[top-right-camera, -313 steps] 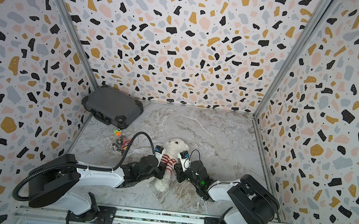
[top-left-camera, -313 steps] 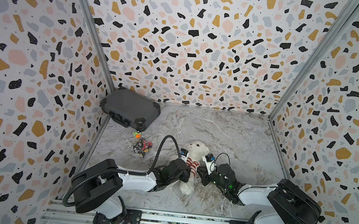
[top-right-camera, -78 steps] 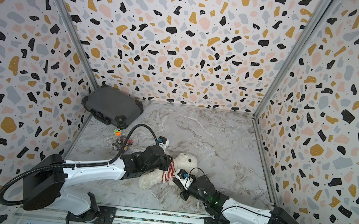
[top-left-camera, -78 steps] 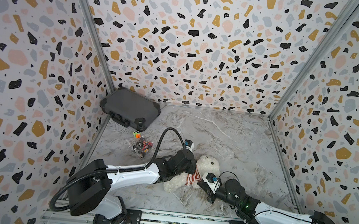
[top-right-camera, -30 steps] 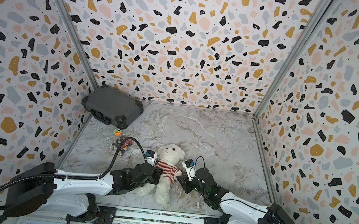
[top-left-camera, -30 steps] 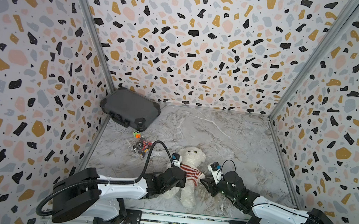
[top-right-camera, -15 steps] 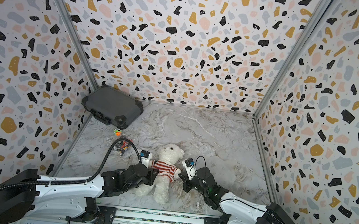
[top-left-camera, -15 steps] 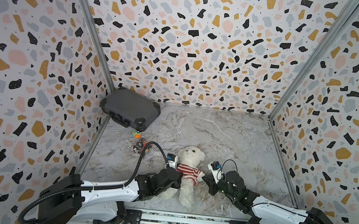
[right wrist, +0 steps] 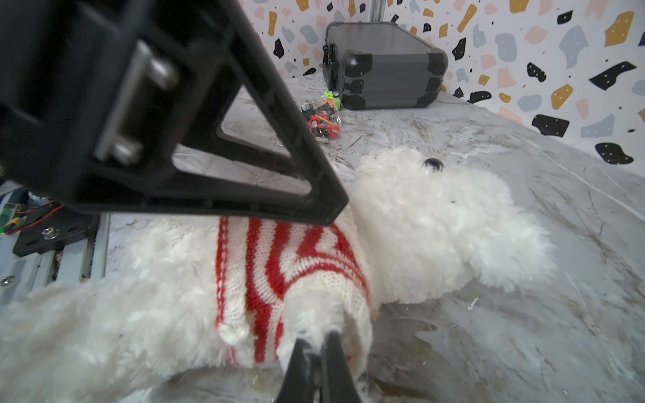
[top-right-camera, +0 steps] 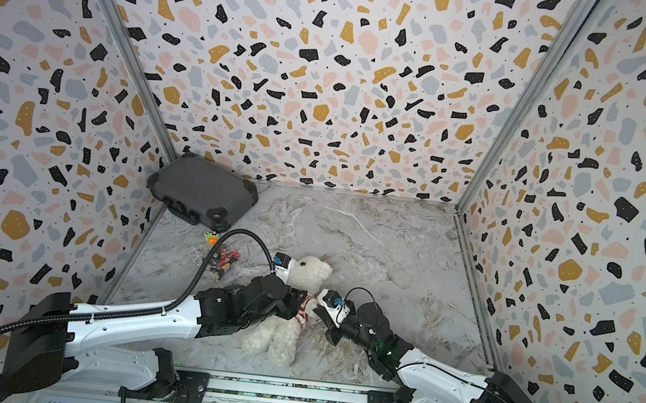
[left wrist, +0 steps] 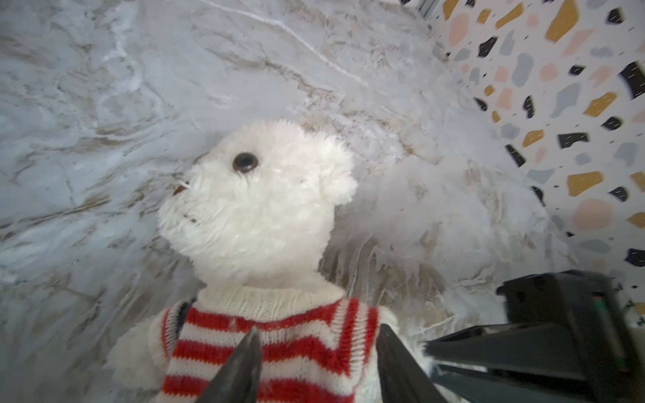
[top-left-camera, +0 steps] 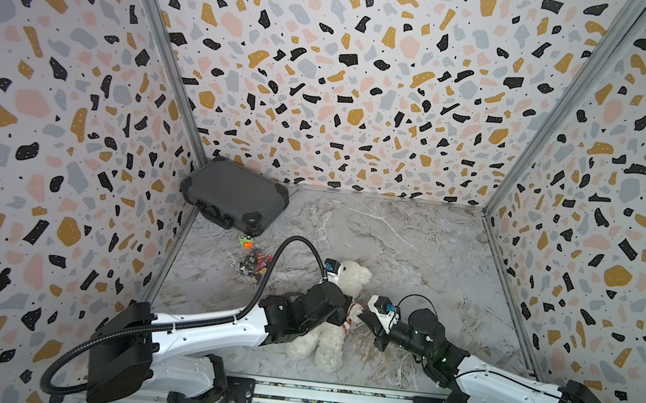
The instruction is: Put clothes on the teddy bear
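Top views high, looking down; wrist views close, sharing teddy bear (left wrist: 258, 209).

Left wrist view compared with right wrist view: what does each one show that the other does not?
Only the left wrist view shows the cream collar and both fingers of the left gripper, apart above the chest. Only the right wrist view shows the gray case, the bag of small parts, and the right gripper with its tips shut on arm fur. Both show the teddy bear lying on the marble table in its striped sweater, plus part of the opposite gripper.
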You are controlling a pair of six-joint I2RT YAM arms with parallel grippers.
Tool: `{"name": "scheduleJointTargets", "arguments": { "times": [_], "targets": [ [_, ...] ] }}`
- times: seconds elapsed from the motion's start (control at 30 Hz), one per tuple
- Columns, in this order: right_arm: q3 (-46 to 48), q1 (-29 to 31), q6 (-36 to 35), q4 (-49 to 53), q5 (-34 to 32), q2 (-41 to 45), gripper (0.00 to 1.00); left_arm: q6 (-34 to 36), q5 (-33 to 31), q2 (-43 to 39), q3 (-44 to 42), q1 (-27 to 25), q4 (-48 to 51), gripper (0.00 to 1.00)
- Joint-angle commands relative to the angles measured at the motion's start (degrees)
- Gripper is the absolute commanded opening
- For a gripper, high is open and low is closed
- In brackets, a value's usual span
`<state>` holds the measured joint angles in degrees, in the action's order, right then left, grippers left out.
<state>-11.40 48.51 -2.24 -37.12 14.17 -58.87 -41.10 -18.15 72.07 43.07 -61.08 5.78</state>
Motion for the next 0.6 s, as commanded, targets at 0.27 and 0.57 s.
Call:
{"name": "scheduleJointTargets", "arguments": {
  "times": [0.27,0.57],
  "targets": [
    [-1.3,0.2,-1.7,-4.2,0.9,-0.1,0.00,1.4,5.5,3.4,-1.4,0.9,-3.7,0.26],
    [-0.8,0.1,-0.9,-2.8,-1.7,1.3,0.00,-1.2,3.8,1.2,-4.5,2.0,-5.0,0.00]
  ]
}}
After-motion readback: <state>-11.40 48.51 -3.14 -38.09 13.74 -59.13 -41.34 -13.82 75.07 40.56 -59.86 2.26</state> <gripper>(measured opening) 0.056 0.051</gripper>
